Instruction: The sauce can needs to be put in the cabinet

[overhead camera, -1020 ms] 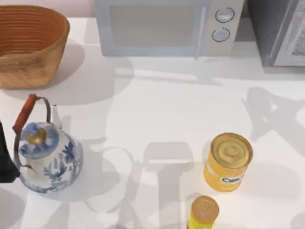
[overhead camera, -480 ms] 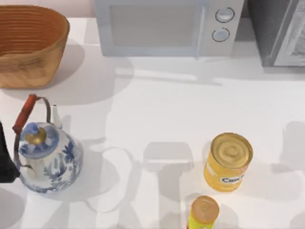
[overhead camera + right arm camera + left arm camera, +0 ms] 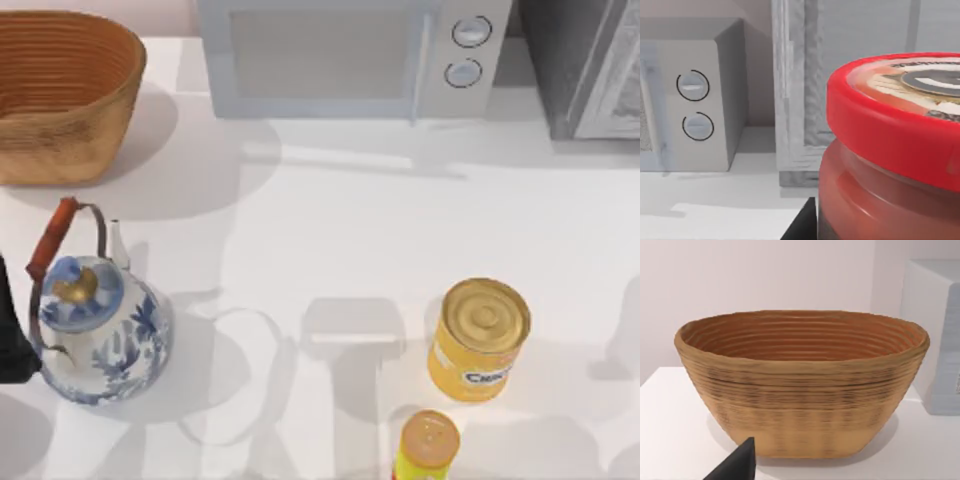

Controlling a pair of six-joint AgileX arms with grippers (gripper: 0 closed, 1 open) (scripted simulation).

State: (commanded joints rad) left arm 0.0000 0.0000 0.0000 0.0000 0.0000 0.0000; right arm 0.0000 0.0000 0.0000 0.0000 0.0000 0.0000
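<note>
The sauce can [image 3: 890, 150], red with a red-rimmed silvery top, is close up in the right wrist view, and my right gripper [image 3: 875, 225] is shut on it; one dark finger [image 3: 801, 226] shows beside its lower wall. Behind the can stands the cabinet [image 3: 795, 100], dark grey with a lighter framed door, also at the table's back right corner [image 3: 585, 70] in the top view. My left arm [image 3: 10, 340] is parked at the left edge, with a dark fingertip [image 3: 737, 466] facing the basket.
A pale grey microwave [image 3: 350, 55] with two knobs stands at the back centre. A woven basket [image 3: 65, 95] sits back left and a blue-white kettle [image 3: 95, 330] front left. A wide yellow can [image 3: 480, 340] and a small orange-lidded can [image 3: 428, 445] stand front right.
The arm's shadow on the right part of the table has slid towards the right edge. The objects on the table and the left arm have not moved.
</note>
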